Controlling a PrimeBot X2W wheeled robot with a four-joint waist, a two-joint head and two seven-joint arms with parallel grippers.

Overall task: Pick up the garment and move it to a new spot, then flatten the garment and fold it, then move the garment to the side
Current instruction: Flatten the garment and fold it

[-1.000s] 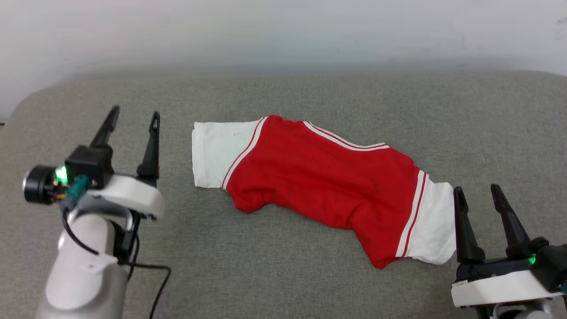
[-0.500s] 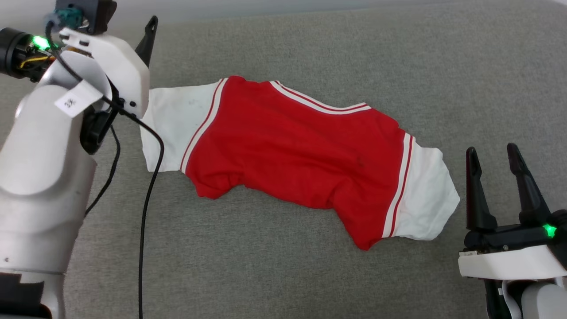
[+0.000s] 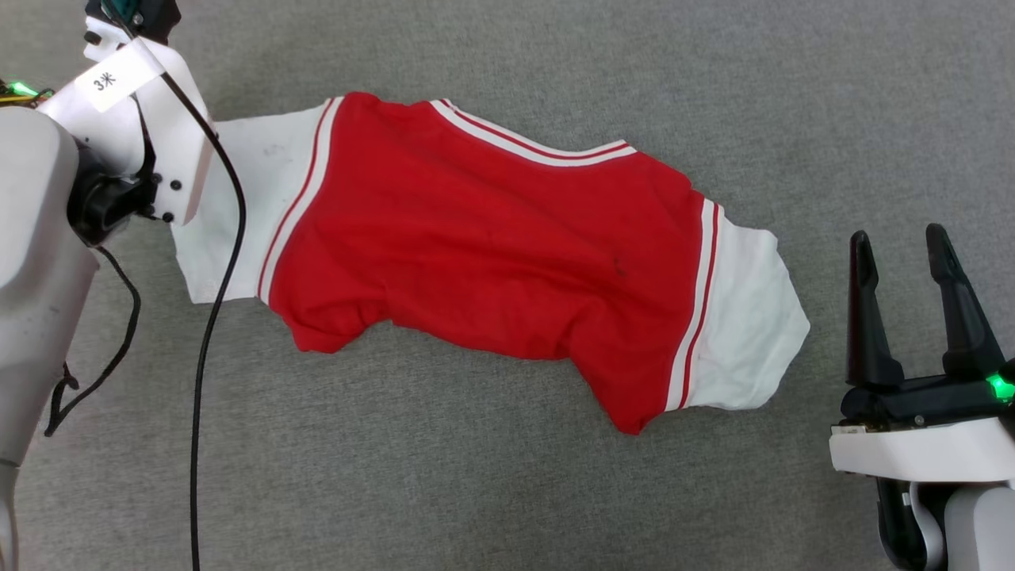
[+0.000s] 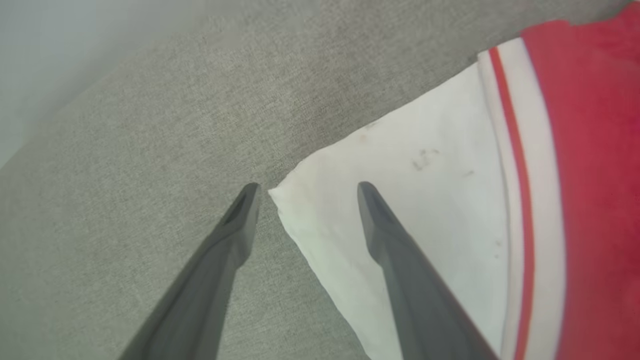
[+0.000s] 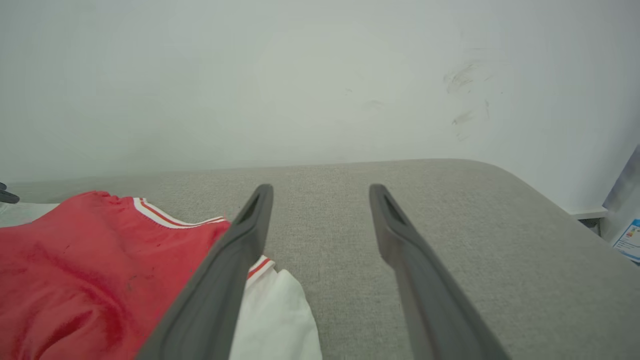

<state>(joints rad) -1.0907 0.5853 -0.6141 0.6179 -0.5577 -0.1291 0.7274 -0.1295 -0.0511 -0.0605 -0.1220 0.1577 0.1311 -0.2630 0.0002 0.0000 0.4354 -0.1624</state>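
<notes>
The left gripper (image 4: 307, 187) has its two dark fingers (image 4: 395, 250) spread wide with nothing caught between them. It is poised over one end of the garment (image 3: 476, 230), and the corner of a white sleeve lies right between the fingertips. One finger lies over the white cloth and the other over the bare grey cushion (image 3: 476, 476). Whether either tip actually touches down I cannot tell.

Outward from that hand, past the sleeve's red-and-white stripes, the red body runs off rumpled and slanting across the cushion. Behind the fingers the pale left arm (image 3: 32, 206) carries a small paper tag (image 3: 111, 78), and a black cable (image 3: 206, 341) hangs from it across the sleeve's edge.

The right gripper (image 3: 898, 235) is likewise spread and empty. It sits just past the garment's other white sleeve on the outer side, near it but apart, over bare cushion. A green light (image 3: 999, 388) glows at its base. From its own wrist view the sleeve lies just to the inner side of its fingers, and ahead of them the cushion ends at a pale wall (image 5: 300, 75).
</notes>
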